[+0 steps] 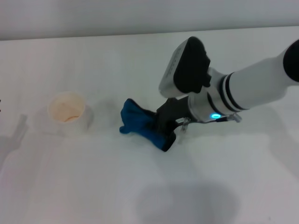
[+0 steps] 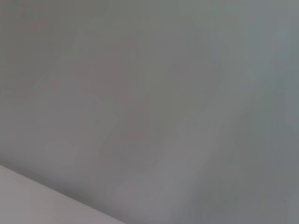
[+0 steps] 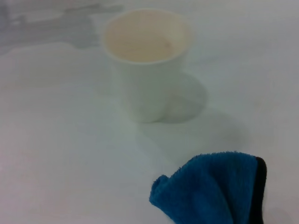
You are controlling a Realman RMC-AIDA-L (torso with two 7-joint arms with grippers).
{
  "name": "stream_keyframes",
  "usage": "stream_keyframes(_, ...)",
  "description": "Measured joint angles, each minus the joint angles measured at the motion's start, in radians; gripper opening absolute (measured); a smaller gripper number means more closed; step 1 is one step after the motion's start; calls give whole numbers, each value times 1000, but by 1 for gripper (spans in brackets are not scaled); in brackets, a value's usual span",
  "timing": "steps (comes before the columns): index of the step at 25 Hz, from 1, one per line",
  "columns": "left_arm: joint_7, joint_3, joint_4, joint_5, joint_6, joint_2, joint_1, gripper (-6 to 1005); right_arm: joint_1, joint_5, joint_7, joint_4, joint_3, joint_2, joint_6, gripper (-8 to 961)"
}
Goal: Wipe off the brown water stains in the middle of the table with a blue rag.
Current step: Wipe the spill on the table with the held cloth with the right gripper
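Bunched blue rag (image 3: 212,189) is being clenched in the right gripper (image 1: 164,128) on the white table (image 1: 140,186), cup (image 1: 69,113) just beyond the fingertips, apparently mid-wipe; pressing and sweeping likely comes next.

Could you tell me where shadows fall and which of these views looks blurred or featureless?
Head view: soft shadows lie on the table below the right hand holding the blue rag. Right wrist view: the white cup casts a faint shadow; the nearby rag is soft-edged. Left wrist view: only featureless grey blur.
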Motion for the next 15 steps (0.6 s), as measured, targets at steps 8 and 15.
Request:
stream_keyframes(8, 0, 0, 0, -1, 1, 3, 0, 864, 28, -10, -23, 92, 191, -12, 105, 115)
stream_keyframes(15, 0, 0, -1, 0, 1, 3, 0, 864, -7, -11, -109, 96, 381, -13, 252, 128)
